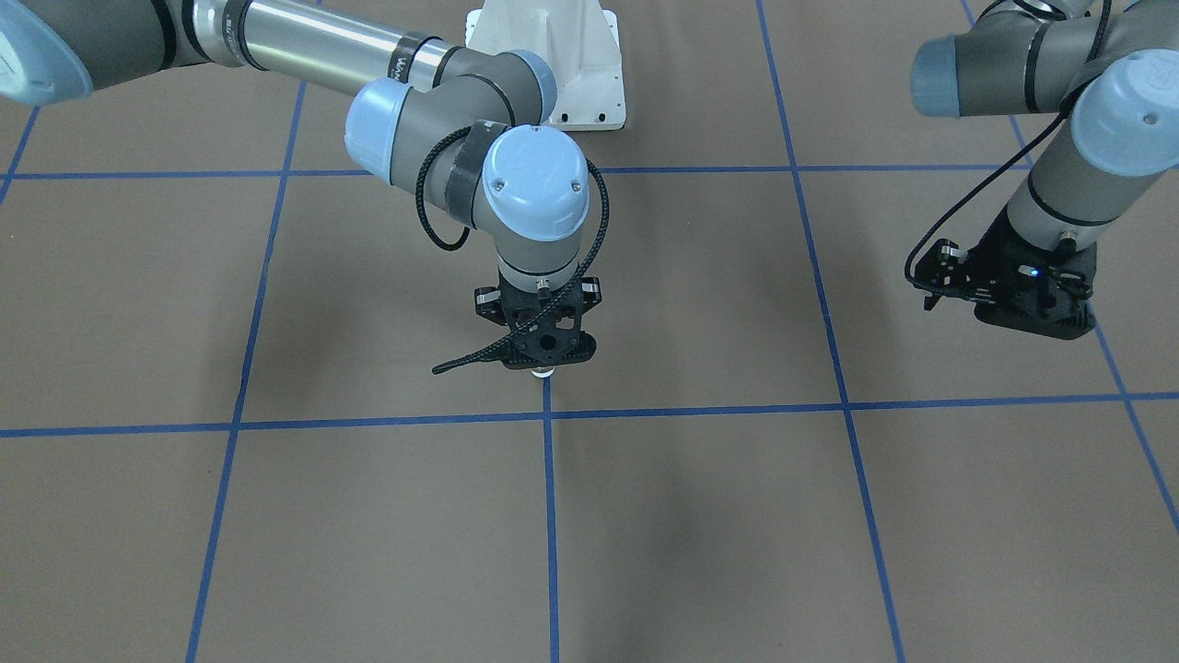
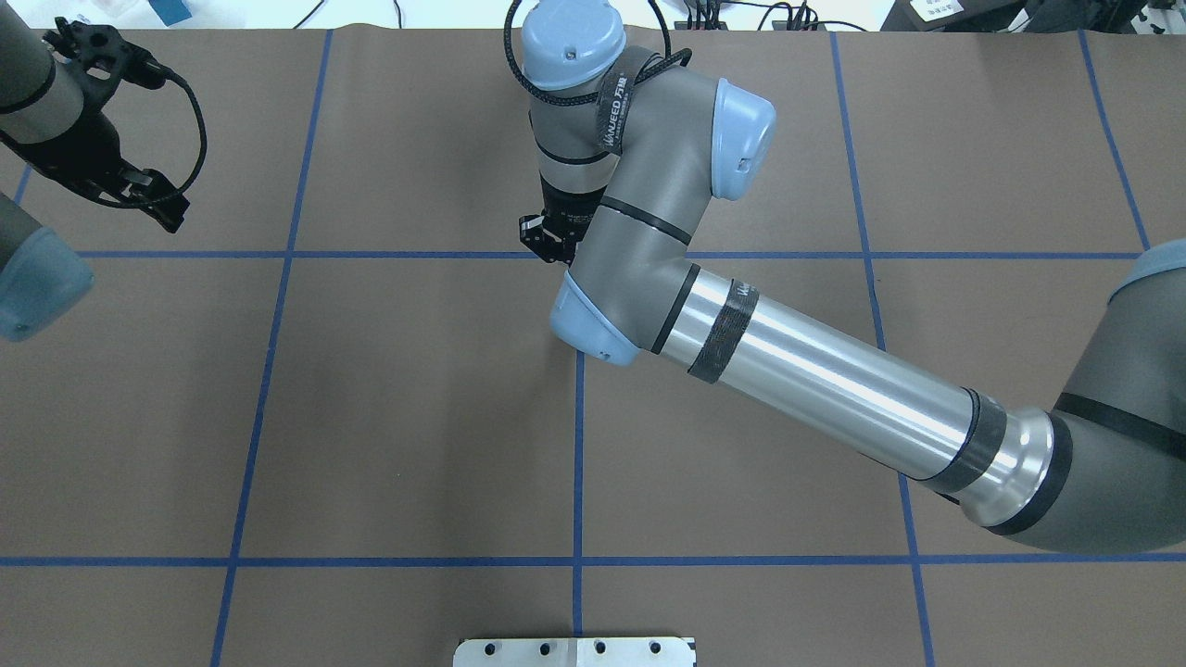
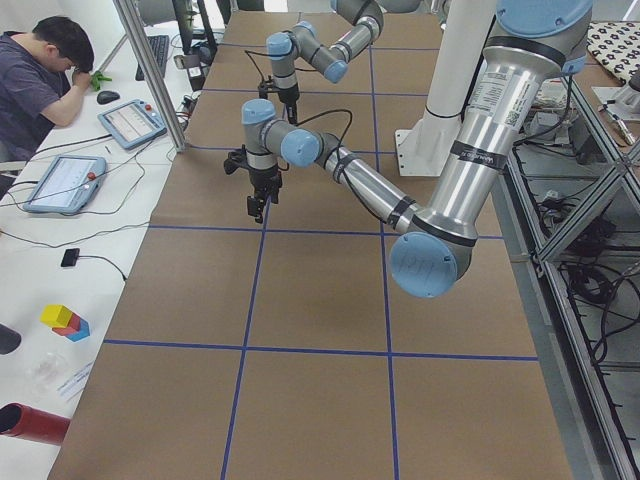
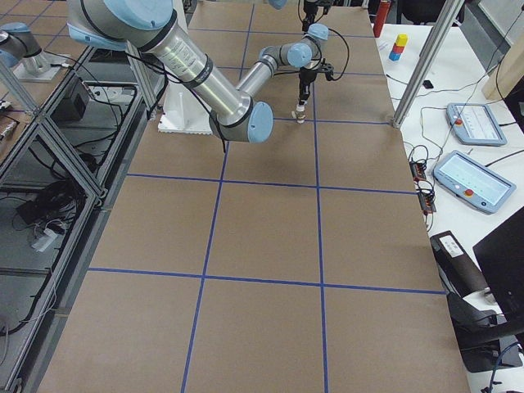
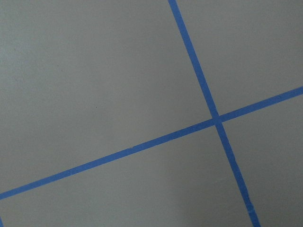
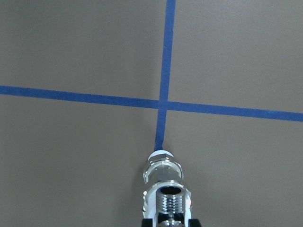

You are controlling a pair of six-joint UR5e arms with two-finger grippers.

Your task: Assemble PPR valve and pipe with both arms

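the pipe (image 6: pixel 169 202) is held by the right gripper (image 1: pixel 544 362), whose 2 fingers are closed narrowly on its chrome body. only dark slivers of them are seen at the bottom edge of the right wrist view. the pipe's threaded end and dark round bore are turned toward that camera. in line with the pipe and touching it, the ppr valve (image 6: pixel 161 156) is seen as a silvery collar and then a white round end, pointed down at the table (image 1: pixel 737 516). the joined pair is hung upright under the gripper, over a blue tape line (image 6: pixel 163 127) and just short of a crossing of 2 lines. whether the white end is touching the brown surface cannot be told.

the left gripper (image 2: pixel 159 206) is held above the table near its left end, well apart from the parts. its fingers are fully parted. the left wrist view is filled by brown table surface and 2 crossing tape lines. a person (image 3: pixel 40 85) is seated at a white side desk beyond the table's edge, with 2 tablets (image 3: pixel 130 122) laid nearby.
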